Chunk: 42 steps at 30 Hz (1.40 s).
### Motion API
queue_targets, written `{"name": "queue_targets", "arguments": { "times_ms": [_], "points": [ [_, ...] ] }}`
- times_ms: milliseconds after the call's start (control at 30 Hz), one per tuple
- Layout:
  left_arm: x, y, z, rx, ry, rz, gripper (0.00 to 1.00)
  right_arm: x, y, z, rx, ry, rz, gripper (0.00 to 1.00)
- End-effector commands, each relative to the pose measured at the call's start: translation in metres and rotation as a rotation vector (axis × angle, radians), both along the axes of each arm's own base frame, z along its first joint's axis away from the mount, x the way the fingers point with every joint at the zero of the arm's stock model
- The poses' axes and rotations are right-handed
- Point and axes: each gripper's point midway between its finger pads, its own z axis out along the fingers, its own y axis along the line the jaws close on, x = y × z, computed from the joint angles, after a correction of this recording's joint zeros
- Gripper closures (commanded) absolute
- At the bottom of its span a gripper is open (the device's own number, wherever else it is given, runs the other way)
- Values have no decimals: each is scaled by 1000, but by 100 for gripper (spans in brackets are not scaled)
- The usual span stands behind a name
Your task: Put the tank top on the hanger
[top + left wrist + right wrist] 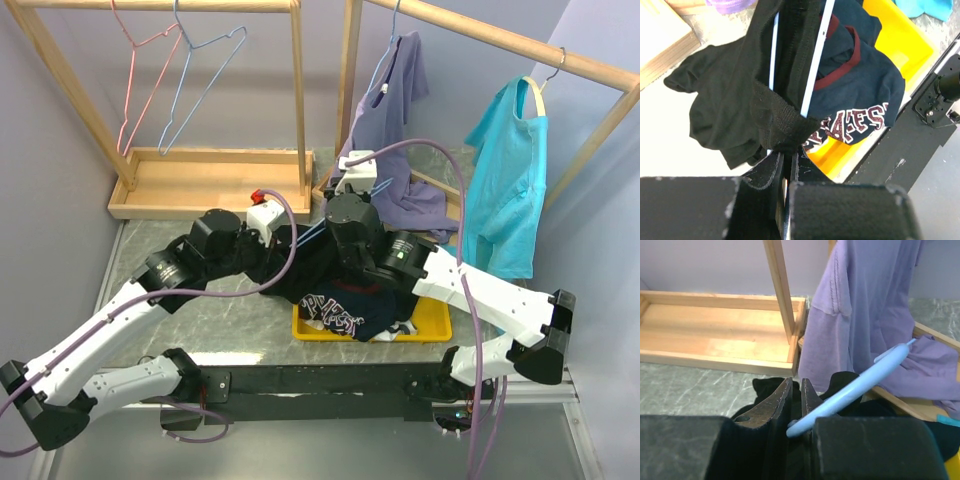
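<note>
**A:** Where is the tank top (pixel 725 100)?

**B:** At the centre of the overhead view, a black heap between the two wrists, just above the yellow bin (pixel 432 322). In the left wrist view it spreads from the fingertips toward the upper left of the frame, over the pale table (pixel 665 130).

**A:** And the hanger (pixel 816 62)?

**B:** It is in the fabric. In the left wrist view two pale wires run down from the top centre into a bunched fold. One lies between black folds, and the other runs along the right edge of the fabric.

**A:** What about the left gripper (pixel 788 161)?

**B:** Its jaws are pinched together on that bunched fold of the tank top, right where the wires meet. I cannot tell whether a wire is caught in there too.

**A:** And the right gripper (pixel 796 384)?

**B:** It is nearly closed and clamps a hanger wire partway along. In its wrist view the pale blue wire slants from between the jaws toward the upper right, with black fabric just beyond the fingertips.

**A:** What is around them?

**B:** A navy garment (pixel 860 95) with maroon-and-white lettering lies in the bin, beside the tank top. A lilac shirt (pixel 865 300) hangs at the upper centre. A wooden rack (pixel 715 340) stands on the table at the upper left, with a pink hanger (pixel 140 75) and a blue one on its rail. A teal shirt (pixel 505 190) hangs at the right.
</note>
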Motion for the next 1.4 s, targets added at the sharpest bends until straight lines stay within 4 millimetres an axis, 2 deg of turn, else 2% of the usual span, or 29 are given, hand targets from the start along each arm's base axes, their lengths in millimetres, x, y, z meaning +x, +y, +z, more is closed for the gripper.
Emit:
{"name": "queue_targets", "arguments": {
  "times_ms": [0, 100, 133, 167, 233, 300, 333, 433, 500, 567, 600, 667, 733, 767, 800, 833, 867, 900, 967, 1000, 1033, 1067, 1100, 1233, 1333, 1367],
  "points": [
    [17, 2, 35, -105, -131, 75, 99, -3, 3, 17, 16, -14, 18, 94],
    [12, 2, 40, -123, -143, 54, 99, -6, 6, 22, 28, -13, 53, 75],
    [11, 3, 42, -126, -148, 56, 99, -7, 7, 24, 33, -13, 66, 62],
    [10, 4, 44, -132, -148, 62, 99, -10, 7, 29, 51, -18, 86, 56],
    [10, 7, 44, -139, -146, 75, 99, -17, 14, 37, 76, -21, 162, 47],
    [8, 9, 45, -151, -143, 89, 99, -27, 16, 54, 121, -50, 236, 42],
    [7, 10, 44, -159, -131, 99, 99, -34, 24, 57, 124, -52, 312, 37],
    [4, 15, 44, -173, -120, 123, 99, -52, 19, 79, 188, -91, 402, 32],
    [2, 18, 43, -173, -110, 133, 99, -59, 19, 79, 222, -99, 433, 30],
    [-2, 21, 47, -186, -111, 138, 99, -68, 11, 90, 275, -133, 462, 30],
    [-4, 22, 46, -187, -101, 133, 99, -70, 11, 78, 267, -120, 473, 30],
    [-6, 25, 52, -199, -104, 145, 99, -73, 13, 71, 272, -119, 509, 30],
    [-11, 31, 60, -204, -103, 155, 99, -73, 22, 46, 271, -55, 570, 32],
    [-12, 34, 64, -206, -103, 162, 99, -62, 17, 42, 294, -47, 574, 33],
    [-15, 36, 76, -222, -117, 163, 99, -61, 18, 24, 336, -3, 601, 36],
    [-19, 40, 76, -208, -105, 160, 99, -59, 19, 21, 367, 2, 637, 37],
    [-20, 43, 80, -208, -110, 167, 99, -59, 21, 26, 408, -14, 715, 38],
    [-23, 46, 91, -218, -122, 170, 99, -57, 24, 17, 406, 7, 731, 39],
    [-27, 53, 93, -198, -111, 179, 99, -59, 34, 23, 389, 1, 787, 39],
    [-30, 55, 105, -215, -126, 178, 99, -55, 41, 17, 382, 23, 798, 39],
    [-33, 59, 107, -207, -121, 180, 99, -53, 45, 16, 383, 31, 803, 39],
    [-32, 66, 119, -215, -152, 205, 99, -50, 48, 18, 379, 36, 799, 39],
    [-33, 68, 125, -221, -162, 210, 99, -45, 53, 11, 374, 58, 799, 40],
    [-36, 80, 143, -224, -196, 240, 99, -42, 67, 7, 409, 79, 828, 40],
    [-36, 86, 153, -222, -219, 258, 99, -43, 79, 14, 449, 80, 868, 40],
    [-35, 90, 161, -225, -235, 270, 99, -42, 80, 21, 458, 71, 871, 41]
  ]
}}
